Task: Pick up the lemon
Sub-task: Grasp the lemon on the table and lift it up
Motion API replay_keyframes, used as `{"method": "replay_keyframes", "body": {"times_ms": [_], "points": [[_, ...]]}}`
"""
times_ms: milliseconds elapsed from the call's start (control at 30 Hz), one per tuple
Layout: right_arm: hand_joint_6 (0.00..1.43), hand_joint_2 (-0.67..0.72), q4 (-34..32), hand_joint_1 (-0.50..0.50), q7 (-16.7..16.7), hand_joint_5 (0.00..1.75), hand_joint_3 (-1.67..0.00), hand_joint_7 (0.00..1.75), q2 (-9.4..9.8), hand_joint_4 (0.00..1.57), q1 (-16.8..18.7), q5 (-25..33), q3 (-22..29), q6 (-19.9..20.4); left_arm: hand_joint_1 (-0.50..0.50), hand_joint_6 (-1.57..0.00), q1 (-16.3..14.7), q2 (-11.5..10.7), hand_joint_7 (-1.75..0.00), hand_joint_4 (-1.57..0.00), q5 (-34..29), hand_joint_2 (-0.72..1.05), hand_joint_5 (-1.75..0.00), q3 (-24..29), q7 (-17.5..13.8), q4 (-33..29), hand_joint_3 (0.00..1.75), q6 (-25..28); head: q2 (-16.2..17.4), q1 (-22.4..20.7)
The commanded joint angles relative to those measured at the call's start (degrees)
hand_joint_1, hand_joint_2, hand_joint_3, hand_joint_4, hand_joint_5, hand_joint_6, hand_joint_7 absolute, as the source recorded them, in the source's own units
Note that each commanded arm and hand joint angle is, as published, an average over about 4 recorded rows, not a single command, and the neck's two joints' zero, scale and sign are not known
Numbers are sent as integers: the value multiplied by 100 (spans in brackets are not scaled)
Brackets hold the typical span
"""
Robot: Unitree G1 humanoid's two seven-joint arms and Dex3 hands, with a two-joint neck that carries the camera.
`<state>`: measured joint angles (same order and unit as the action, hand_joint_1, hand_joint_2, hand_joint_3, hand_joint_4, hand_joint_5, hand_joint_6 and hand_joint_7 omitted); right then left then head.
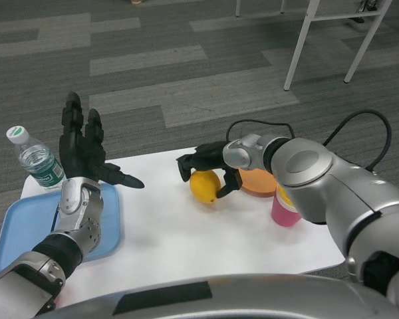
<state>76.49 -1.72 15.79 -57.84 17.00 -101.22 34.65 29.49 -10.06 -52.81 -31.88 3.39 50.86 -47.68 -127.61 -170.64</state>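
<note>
The lemon (205,185) sits near the middle of the white surface (186,239), just left of an orange disc-shaped object (258,181) and a pink cup (286,208) with something yellow at its top. The right robot hand (206,167) reaches in from the right and is curled over the lemon, with fingers draped across its far-left top and a thumb hooked against its right side, so it grips the fruit; whether the lemon is lifted or resting on the surface cannot be told. The left robot hand (86,149) hovers upright over the left part of the surface, fingers spread wide and holding nothing, above a blue tray (23,226). A clear water bottle (36,159) with a green label stands at the far left edge. White table legs (306,40) show on the grey carpet beyond.
</note>
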Motion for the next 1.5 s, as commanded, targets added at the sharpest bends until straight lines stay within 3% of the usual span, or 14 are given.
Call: {"method": "replay_keyframes", "body": {"times_ms": [33,400,1033,1167,1500], "points": [[43,-22,-148,-46,-22,155,-159,161,144,23,163,-17,401,68,-50,0,100,-58,0,0,-2,-64,0,59,-14,-14,9,39,-31,-9],[41,-16,-557,-46,-17,155,-159,161,282,23,143,-50,1100,182,-50,0,100,-40,0,0,-2,-64,0,140,-14,-14,9,21,-192,-82],[35,-3,-1458,-43,0,155,-159,161,587,20,176,-421,2814,424,-50,0,74,21,-3,0,7,-64,0,279,-5,-50,9,-40,-343,-87],[36,-3,-1589,-42,14,155,-159,161,631,20,352,-553,3438,508,-50,0,52,21,0,0,7,-64,0,279,-5,-71,9,-45,-392,-81],[40,-3,-1884,-42,251,155,-159,161,724,23,1082,-746,5635,811,-50,0,21,13,-3,0,7,-64,0,314,-10,-85,9,-58,-570,46]]}}
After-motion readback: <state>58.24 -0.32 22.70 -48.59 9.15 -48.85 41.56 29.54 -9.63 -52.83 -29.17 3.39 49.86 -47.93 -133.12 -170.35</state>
